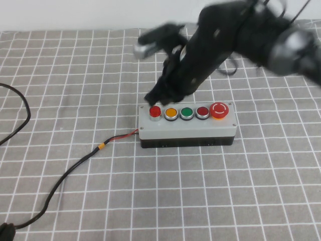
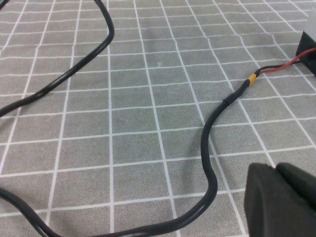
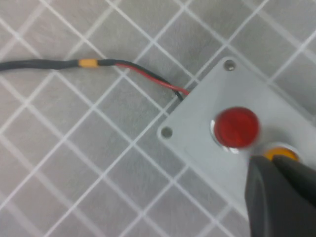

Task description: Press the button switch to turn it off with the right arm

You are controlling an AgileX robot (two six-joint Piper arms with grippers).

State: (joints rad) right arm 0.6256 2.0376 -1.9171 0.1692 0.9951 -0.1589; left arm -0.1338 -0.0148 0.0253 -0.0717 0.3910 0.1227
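The bright-red button switch (image 1: 155, 111) stands raised at the left end of the grey five-button box (image 1: 185, 129). My right arm reaches over the box from the back right. My right gripper (image 1: 152, 98) is shut, its tip just behind and above the red button. In the right wrist view the red button (image 3: 237, 127) shows whole and untouched on the box lid (image 3: 192, 123), and the closed right gripper (image 3: 269, 160) lies beside it, partly over the orange button (image 3: 279, 154). My left gripper (image 2: 274, 169) is shut and empty over the cloth, out of the high view.
To the right of the red button sit orange (image 1: 171, 113), green (image 1: 186, 112), dark-red (image 1: 202, 111) and big mushroom (image 1: 219, 110) buttons. A black cable (image 1: 75, 165) with red wire runs from the box's left end across the checked cloth; it also shows in the left wrist view (image 2: 212, 128).
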